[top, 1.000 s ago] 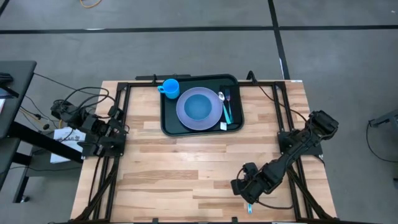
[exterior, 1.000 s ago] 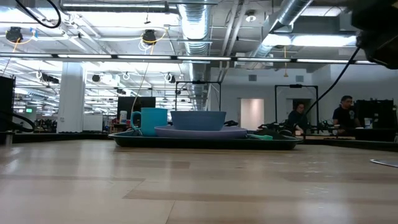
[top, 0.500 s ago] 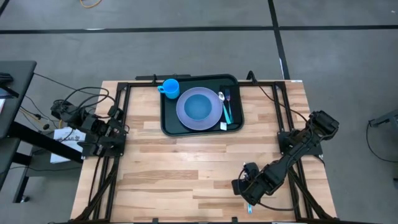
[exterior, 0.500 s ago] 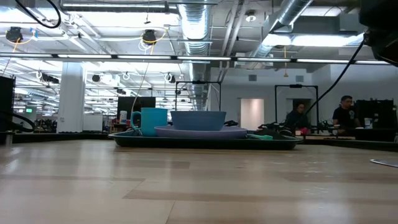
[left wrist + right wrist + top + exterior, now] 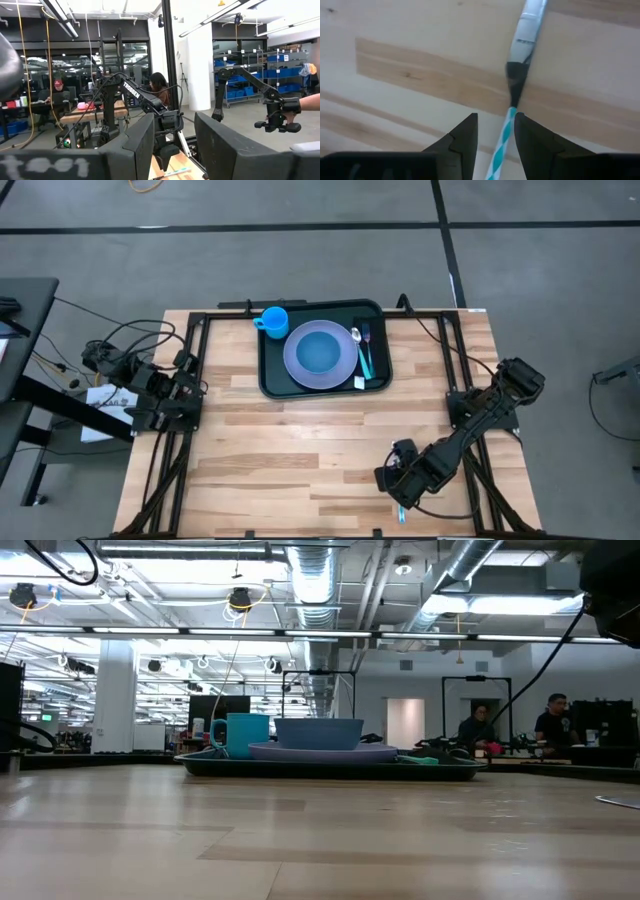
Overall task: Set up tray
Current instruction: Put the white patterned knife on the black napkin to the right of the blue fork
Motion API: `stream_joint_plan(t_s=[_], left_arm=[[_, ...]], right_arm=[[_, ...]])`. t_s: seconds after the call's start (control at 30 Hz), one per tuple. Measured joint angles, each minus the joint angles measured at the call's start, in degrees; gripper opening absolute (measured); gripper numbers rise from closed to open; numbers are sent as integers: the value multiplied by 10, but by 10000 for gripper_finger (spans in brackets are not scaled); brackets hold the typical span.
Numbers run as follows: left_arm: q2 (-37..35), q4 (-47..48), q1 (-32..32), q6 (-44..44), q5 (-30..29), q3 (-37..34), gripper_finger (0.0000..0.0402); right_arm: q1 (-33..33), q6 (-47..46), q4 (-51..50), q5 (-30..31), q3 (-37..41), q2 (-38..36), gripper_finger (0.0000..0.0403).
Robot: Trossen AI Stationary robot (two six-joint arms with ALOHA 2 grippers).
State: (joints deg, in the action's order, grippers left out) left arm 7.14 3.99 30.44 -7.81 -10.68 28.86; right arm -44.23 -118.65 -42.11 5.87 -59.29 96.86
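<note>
Right gripper (image 5: pixel 397 492) sits low at the lower right of the high view, near the table's front edge, fingers (image 5: pixel 462 137) narrowed around a knife with a teal-and-white striped handle and silver blade (image 5: pixel 520 65). Whether the pads actually press the handle or only bracket it, I cannot tell. The knife looks to lie on or just above the boards.

Left gripper (image 5: pixel 172 142) is parked at the left table edge in the high view, facing out into the room, fingers apart, nothing between them.

Large dark green-black rectangular plastic tray with raised rim (image 5: pixel 268 370) sits at upper centre of the high view, against the far edge of the table. On it: a round lavender plate (image 5: pixel 320 350) in the middle, a blue cup with handle (image 5: pixel 273 320) at its upper left corner, and cutlery with a teal handle (image 5: pixel 363 352) lying just beside the plate on the right.

Judgement: the tray is mostly laid. The knife appears to be the last piece, well apart from the tray, to be carried over and set beside the other cutlery.

Surface: a light butcher-block wooden table (image 5: pixel 300 460), black frame rails at the sides. Beyond it, a grey concrete floor; the low view shows an open workshop with ceiling ducts, strip lights and seated people (image 5: pixel 555 725) far off.
</note>
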Motion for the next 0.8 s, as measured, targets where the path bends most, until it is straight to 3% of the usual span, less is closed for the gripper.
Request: stream_joint_plan(t_s=[0.2, 0.53, 0.8], left_arm=[[0, 0, 0, 0, 0, 0, 132], [0, 0, 0, 0, 1, 0, 132], [0, -2, 0, 0, 1, 0, 132]], right_arm=[[0, 0, -6, -1, 0, 7, 118], [6, 21, 69, -75, -6, 100, 118], [14, 26, 85, -80, -5, 103, 118]])
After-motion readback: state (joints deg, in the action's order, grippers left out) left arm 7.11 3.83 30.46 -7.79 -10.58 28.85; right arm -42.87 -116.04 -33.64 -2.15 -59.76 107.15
